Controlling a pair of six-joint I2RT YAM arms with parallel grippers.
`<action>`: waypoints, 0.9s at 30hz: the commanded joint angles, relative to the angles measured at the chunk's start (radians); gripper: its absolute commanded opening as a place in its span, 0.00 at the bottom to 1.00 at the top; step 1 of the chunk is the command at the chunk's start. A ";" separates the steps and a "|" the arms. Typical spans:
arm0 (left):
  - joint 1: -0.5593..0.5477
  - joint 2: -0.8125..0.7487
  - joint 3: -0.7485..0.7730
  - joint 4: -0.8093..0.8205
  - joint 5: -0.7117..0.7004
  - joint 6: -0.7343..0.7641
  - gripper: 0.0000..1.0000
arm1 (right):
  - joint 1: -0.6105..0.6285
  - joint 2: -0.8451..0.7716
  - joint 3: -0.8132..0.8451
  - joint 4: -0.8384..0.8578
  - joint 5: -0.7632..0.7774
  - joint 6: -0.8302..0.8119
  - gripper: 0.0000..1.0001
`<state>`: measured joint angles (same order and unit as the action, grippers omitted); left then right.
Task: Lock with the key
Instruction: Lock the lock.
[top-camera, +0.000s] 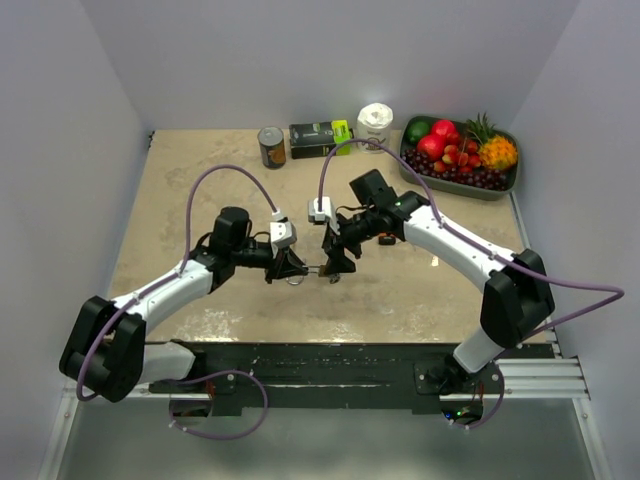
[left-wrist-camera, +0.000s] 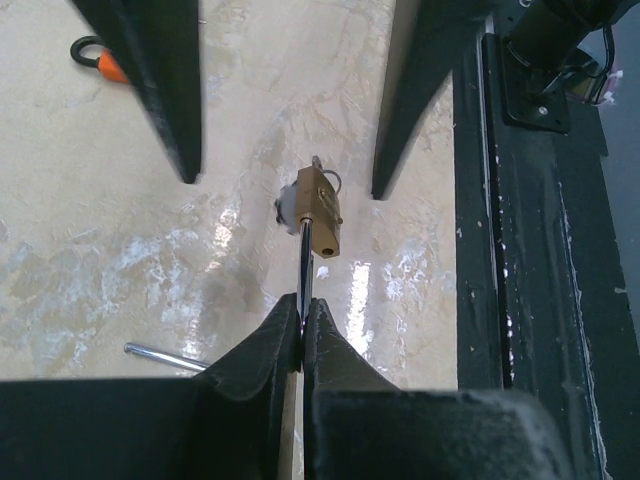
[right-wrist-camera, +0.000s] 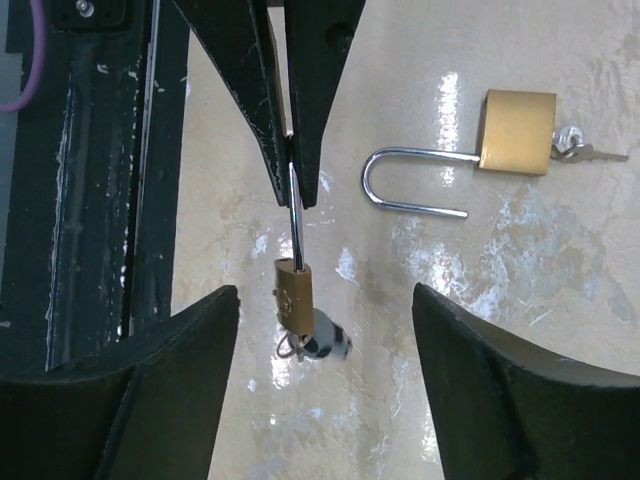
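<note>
- My left jaws are pressed together on the thin steel shackle (right-wrist-camera: 296, 225) of a small brass padlock (right-wrist-camera: 293, 290), pinching it right at the tips.
- The shackle shows edge-on in both wrist views, so I cannot tell whether it is clicked home or open.
- The padlock body points away from my left fingertips (left-wrist-camera: 262, 345), towards my right arm, with a key (right-wrist-camera: 320, 346) on a small ring at its far end.
- My right jaws are spread wide, one finger on each side of that padlock body and neither touching it.
- From above, the two sets of jaws meet nose to nose over the middle of the bench (top-camera: 200, 180), with the padlock between them.
- A second, larger brass padlock (right-wrist-camera: 517, 131) lies flat on the bench beneath my left gripper. Its shackle (right-wrist-camera: 400, 190) is swung open and a key (right-wrist-camera: 590, 154) is in its base.
- A small orange and black object (left-wrist-camera: 98, 58) lies beyond my right fingers, too cut off to name.
- Along the far edge stand a can (top-camera: 271, 146), a dark box (top-camera: 320, 137) and a white tub (top-camera: 375, 125).
- A tray (top-camera: 460, 188) of fruit sits in the far right corner.
</note>
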<state>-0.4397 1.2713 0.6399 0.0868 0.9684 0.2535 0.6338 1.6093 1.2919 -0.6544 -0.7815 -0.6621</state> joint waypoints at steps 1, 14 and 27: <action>-0.002 -0.053 0.046 -0.019 0.009 0.021 0.00 | -0.008 -0.080 -0.009 0.065 -0.033 0.047 0.77; 0.007 -0.084 0.141 -0.085 0.064 -0.017 0.00 | -0.013 -0.161 -0.071 0.085 -0.053 0.039 0.83; 0.010 -0.095 0.182 -0.069 0.104 -0.080 0.00 | -0.011 -0.212 -0.129 0.170 -0.064 0.001 0.83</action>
<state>-0.4339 1.2121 0.7834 -0.0353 1.0248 0.2161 0.6228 1.4143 1.1568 -0.5301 -0.8055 -0.6380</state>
